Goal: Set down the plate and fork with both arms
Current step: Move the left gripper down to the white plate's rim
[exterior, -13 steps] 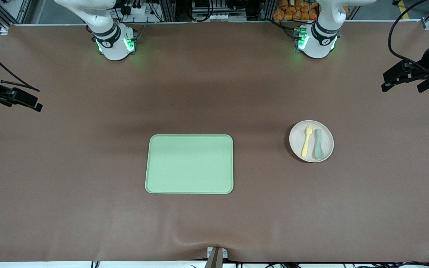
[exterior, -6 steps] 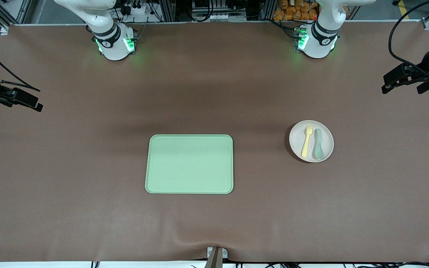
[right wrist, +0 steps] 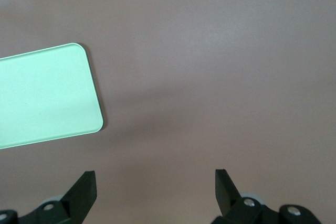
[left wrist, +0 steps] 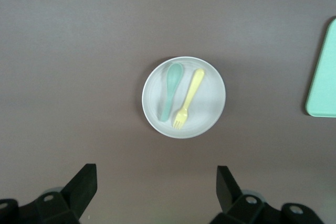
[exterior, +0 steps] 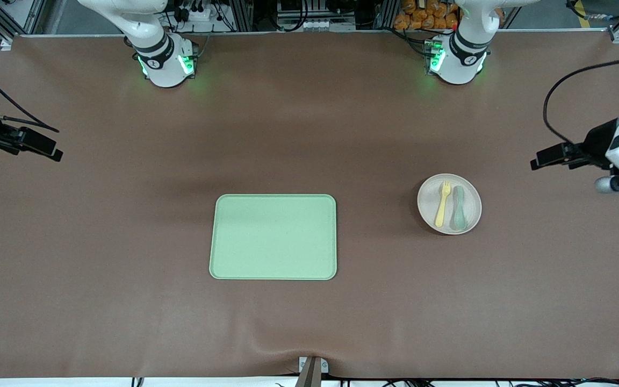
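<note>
Starting at the right arm's end of the table, your right gripper [exterior: 46,152] hangs in the air over bare brown table [exterior: 127,242], its fingers [right wrist: 84,190] spread wide and holding nothing; this arm waits. Near the middle of the table you have the light-green tray [exterior: 273,237], lying flat with nothing on it. Toward the left arm's end sits the plate [exterior: 427,212], well apart from the tray. On the plate you see the yellow fork [exterior: 441,203] and the grey-green spoon [exterior: 459,208] lying side by side, the fork on the tray's side of the spoon. Your left gripper [exterior: 543,161] hangs over the table at the left arm's end, jaws released and empty, with the plate in its wrist camera's sight.
</note>
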